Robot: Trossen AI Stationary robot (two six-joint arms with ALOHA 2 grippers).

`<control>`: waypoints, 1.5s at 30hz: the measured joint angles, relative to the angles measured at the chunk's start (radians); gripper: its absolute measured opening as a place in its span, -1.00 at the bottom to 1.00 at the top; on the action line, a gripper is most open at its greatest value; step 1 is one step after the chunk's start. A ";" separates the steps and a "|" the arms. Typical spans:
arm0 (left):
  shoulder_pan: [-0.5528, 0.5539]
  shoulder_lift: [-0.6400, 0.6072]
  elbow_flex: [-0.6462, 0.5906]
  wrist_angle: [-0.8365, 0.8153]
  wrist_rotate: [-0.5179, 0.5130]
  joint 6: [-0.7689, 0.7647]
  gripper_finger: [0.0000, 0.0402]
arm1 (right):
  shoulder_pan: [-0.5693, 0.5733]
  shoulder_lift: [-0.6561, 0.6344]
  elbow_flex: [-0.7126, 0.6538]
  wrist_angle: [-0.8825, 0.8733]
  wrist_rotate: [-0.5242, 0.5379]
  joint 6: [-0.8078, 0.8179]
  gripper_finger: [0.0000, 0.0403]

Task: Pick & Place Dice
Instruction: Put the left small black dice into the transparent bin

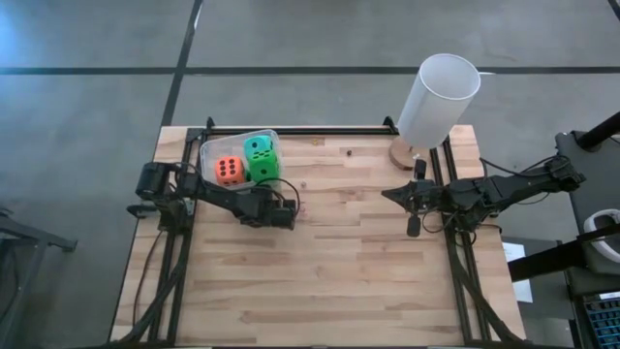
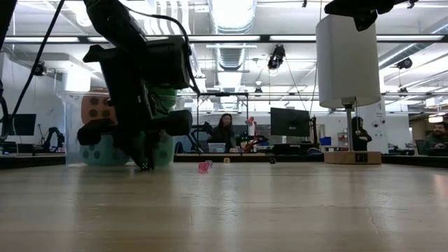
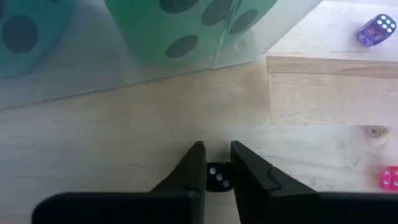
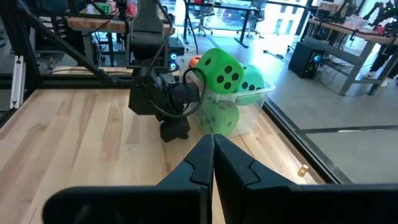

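We see the left gripper (image 1: 287, 219) reaching low over the wooden table (image 1: 339, 281), just beside the clear plastic tub (image 1: 215, 147), with its fingers (image 3: 193, 168) drawn in on a small black die (image 3: 217, 178) that sits on the wood between them. The right gripper (image 1: 388, 194) waits near the table's right edge, its arm stretched level and its fingers pressed together with nothing between them. From above we make out the tub holding an orange die (image 1: 229, 170), a teal die (image 1: 258, 147) and a bright green die (image 1: 263, 169); the black die cannot be made out there. Only the left wrist view shows it, along with a small purple die (image 3: 375, 29) and a small pink die (image 3: 389, 178) lying apart on the boards. The low view shows the pink die (image 2: 204, 166) on the table just beyond the left gripper, and the tall white cylinder (image 2: 348, 61) standing on a wooden base at the far right corner. The right wrist view looks across to the left arm beside the tub. Beyond the table we see an open room with desks, monitors, ceiling lights and seated people.
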 joint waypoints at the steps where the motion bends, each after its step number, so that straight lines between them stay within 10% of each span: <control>1: 0.000 -0.001 0.000 -0.001 0.003 0.000 -0.76 | 0.000 0.000 0.000 0.000 0.000 0.000 -0.96; 15: -0.004 -0.094 0.093 -0.104 0.098 0.153 -0.75 | 0.000 0.000 0.000 0.000 0.000 -0.003 -0.96; 28: -0.059 -0.456 0.164 -0.212 0.183 0.317 -0.75 | 0.000 0.000 0.000 0.002 0.000 -0.034 -0.96; 45: 0.109 -0.755 0.162 -0.494 -0.128 0.355 -0.75 | 0.000 0.000 0.000 0.011 0.001 -0.023 -0.96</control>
